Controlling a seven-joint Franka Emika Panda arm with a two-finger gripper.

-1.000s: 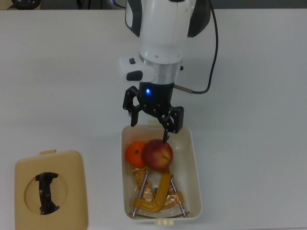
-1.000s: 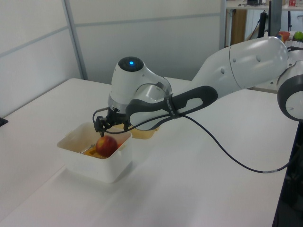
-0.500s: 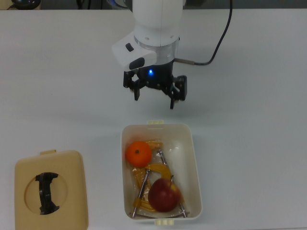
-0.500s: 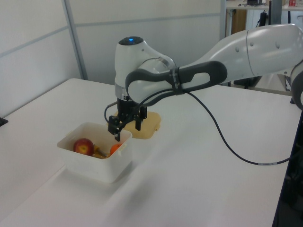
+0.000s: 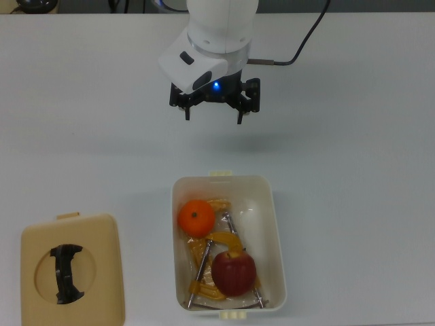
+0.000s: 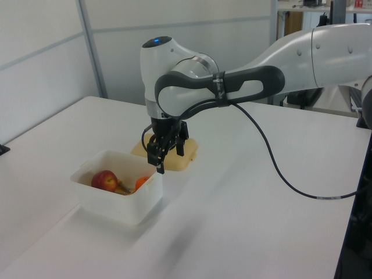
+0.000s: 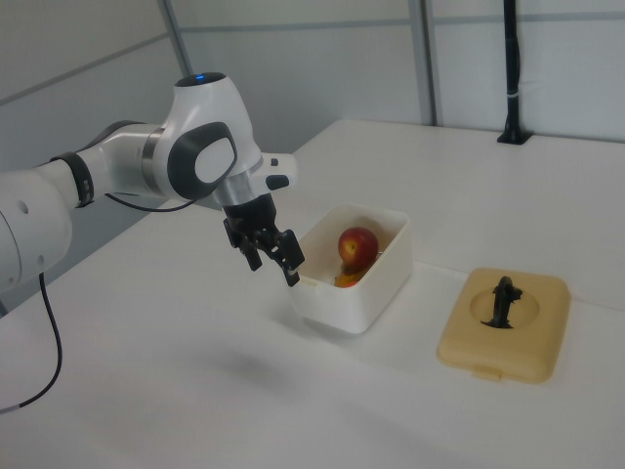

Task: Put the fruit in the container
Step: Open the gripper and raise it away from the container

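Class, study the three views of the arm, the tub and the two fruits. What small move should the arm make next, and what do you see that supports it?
Probably just ease the gripper a little farther up and away, then stop. The orange and the apple both lie inside the container, the gripper is open and empty above the table, and no other fruit shows outside.

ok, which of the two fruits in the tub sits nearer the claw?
The orange. In the top view it lies at the end of the tub facing the open claw, while the red apple rests at the far end, on the yellow clamp.
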